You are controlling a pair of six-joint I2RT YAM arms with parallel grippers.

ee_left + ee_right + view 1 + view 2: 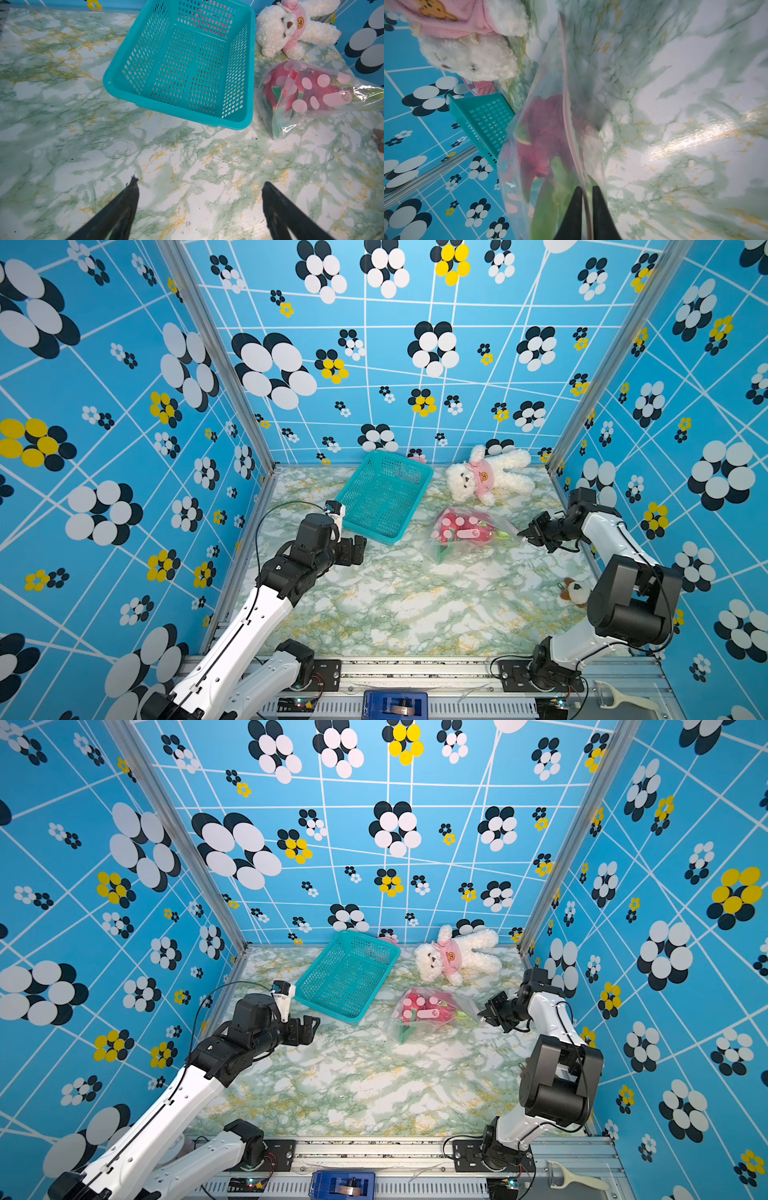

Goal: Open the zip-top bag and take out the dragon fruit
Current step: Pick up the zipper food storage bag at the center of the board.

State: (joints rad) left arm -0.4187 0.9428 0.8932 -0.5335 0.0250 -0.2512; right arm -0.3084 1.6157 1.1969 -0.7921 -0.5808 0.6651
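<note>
The zip-top bag (494,531) lies on the marble table right of centre, clear and crinkly, with pink dots printed on it. Inside it shows the dragon fruit (453,526), red-pink with green tips. My right gripper (523,537) is at the bag's right end. In the right wrist view the right gripper (584,188) is shut on the bag's pale pink zip strip (566,104), which runs between the two fingers. The slider is not visible. My left gripper (358,549) hovers open and empty, left of the bag (307,116) and in front of the basket.
A teal mesh basket (370,531) stands empty at the back centre, tilted toward the left arm. A white plush bear in pink (486,475) lies behind the bag. A small brown and white toy (575,591) sits by the right arm. A peeler (623,697) rests off the table's front right.
</note>
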